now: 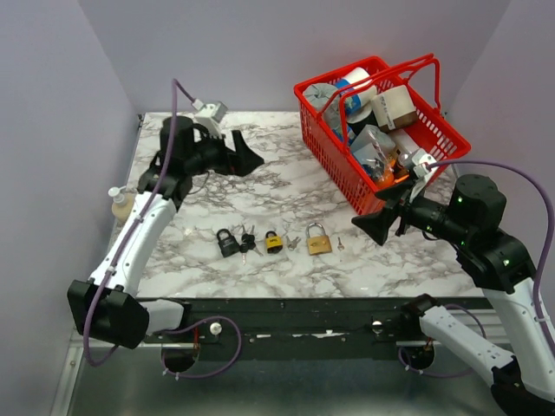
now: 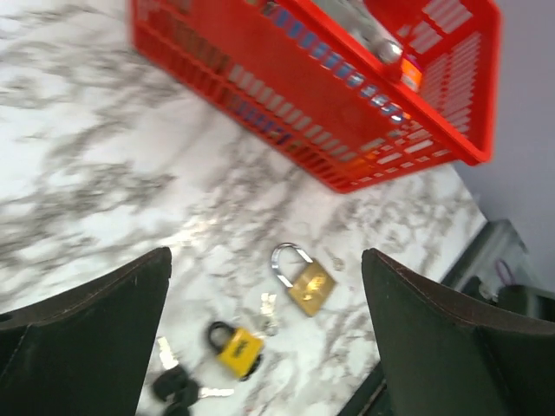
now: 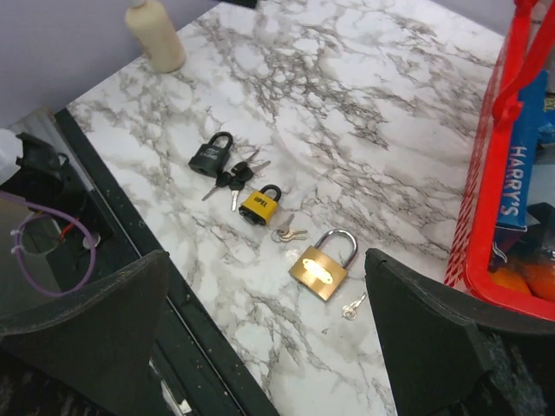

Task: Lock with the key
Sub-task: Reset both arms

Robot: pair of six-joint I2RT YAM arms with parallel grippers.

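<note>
White, grey-veined marble table [image 1: 286, 186] carries a row near its front edge: black padlock [image 3: 211, 156], bunch of black-headed keys [image 3: 232, 178], small yellow padlock [image 3: 260, 204], small silver keys [image 3: 289, 233], brass padlock [image 3: 321, 270], single small silver key [image 3: 351, 307]; red plastic basket [image 1: 329, 156] at far right; cream bottle [image 3: 156, 35] at left edge.

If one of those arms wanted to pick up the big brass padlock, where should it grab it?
Probably the square body of the brass padlock, pinched across its two side edges from straight above: it lies flat on the marble table, and its shackle is thin and rounded.
</note>
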